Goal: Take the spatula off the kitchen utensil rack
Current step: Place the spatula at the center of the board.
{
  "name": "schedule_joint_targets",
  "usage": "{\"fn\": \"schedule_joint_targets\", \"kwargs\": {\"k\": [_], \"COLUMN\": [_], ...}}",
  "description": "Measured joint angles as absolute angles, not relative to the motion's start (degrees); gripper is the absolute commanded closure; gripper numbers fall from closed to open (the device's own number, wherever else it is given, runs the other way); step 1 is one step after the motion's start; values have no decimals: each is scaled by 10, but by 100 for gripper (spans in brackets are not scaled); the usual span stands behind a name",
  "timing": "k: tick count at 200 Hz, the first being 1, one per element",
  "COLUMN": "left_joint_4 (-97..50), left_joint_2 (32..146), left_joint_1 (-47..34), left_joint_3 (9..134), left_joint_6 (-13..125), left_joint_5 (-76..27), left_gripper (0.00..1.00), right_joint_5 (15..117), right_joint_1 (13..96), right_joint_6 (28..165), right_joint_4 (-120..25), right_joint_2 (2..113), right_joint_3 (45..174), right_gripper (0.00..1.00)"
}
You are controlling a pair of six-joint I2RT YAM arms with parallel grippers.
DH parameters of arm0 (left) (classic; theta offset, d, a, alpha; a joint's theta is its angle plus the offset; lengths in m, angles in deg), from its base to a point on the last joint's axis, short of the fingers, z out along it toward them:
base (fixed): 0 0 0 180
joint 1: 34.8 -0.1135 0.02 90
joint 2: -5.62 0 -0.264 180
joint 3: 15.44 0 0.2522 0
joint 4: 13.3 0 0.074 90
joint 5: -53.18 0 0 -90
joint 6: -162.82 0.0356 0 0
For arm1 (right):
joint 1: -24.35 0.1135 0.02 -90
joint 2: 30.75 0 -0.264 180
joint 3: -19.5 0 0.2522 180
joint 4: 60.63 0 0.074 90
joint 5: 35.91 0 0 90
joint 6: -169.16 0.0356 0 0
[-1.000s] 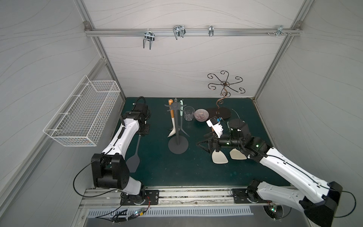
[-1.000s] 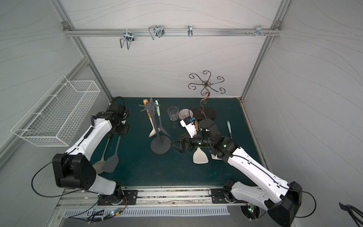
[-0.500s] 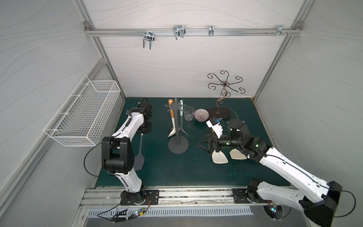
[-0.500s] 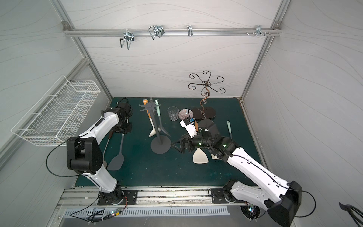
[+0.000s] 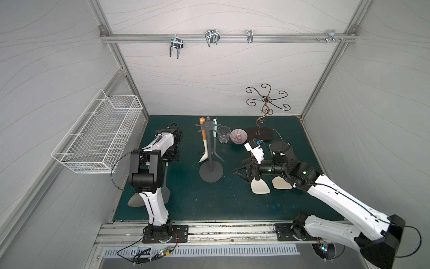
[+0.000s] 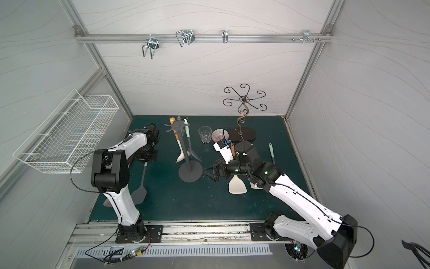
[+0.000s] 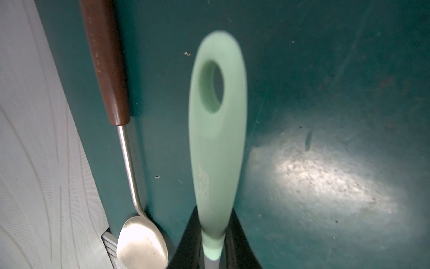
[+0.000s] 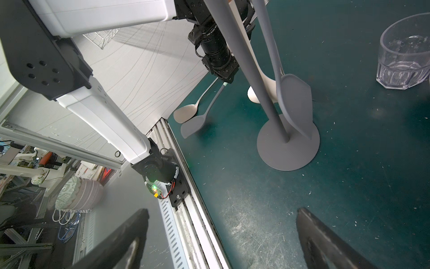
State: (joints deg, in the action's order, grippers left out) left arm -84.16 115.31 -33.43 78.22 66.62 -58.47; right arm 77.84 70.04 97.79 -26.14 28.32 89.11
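While left jaws clamp the spatula (image 7: 217, 139), the wall (image 7: 35, 139) seems near.

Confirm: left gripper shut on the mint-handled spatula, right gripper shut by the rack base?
No: right gripper is open and empty, per the right wrist view. The left gripper is shut on the spatula; right sits by the rack base.

We see a clear glass (image 5: 223, 137) just beside a patterned bowl (image 5: 238, 136), at its 9 o'clock. Curly bronze stand (image 5: 267, 99) at the bowl's 2 o'clock. White wire basket (image 5: 97, 137) hangs at the tabletop's (image 5: 209, 205) 9 o'clock. Brown-handled spoon (image 7: 122, 139) lies flat by the wall.
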Motion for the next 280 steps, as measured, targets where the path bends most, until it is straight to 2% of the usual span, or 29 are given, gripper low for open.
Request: {"fn": "schedule_joint_targets", "kwargs": {"k": [83, 194, 209, 232, 280], "left_joint_4": [-858, -882, -887, -889, -898], "left_joint_2": [1244, 1286, 1290, 1291, 1292], "left_joint_1": [-340, -362, -362, -362, -363], "left_joint_3": [838, 870, 876, 877, 880], "left_joint_6": [660, 651, 651, 651, 651], "left_joint_5": [-611, -620, -622, -623, -630], "left_gripper": [100, 100, 95, 80, 58], "right_joint_5": [774, 770, 770, 770, 770], "right_joint_1": [700, 701, 701, 701, 701], "right_joint_6": [982, 982, 982, 982, 982], "right_joint_4": [-261, -258, -258, -257, -255], "right_joint_2": [286, 284, 281, 275, 271], "right_joint_3": [891, 891, 891, 890, 886], "right_gripper": [1, 1, 1, 1, 1]}}
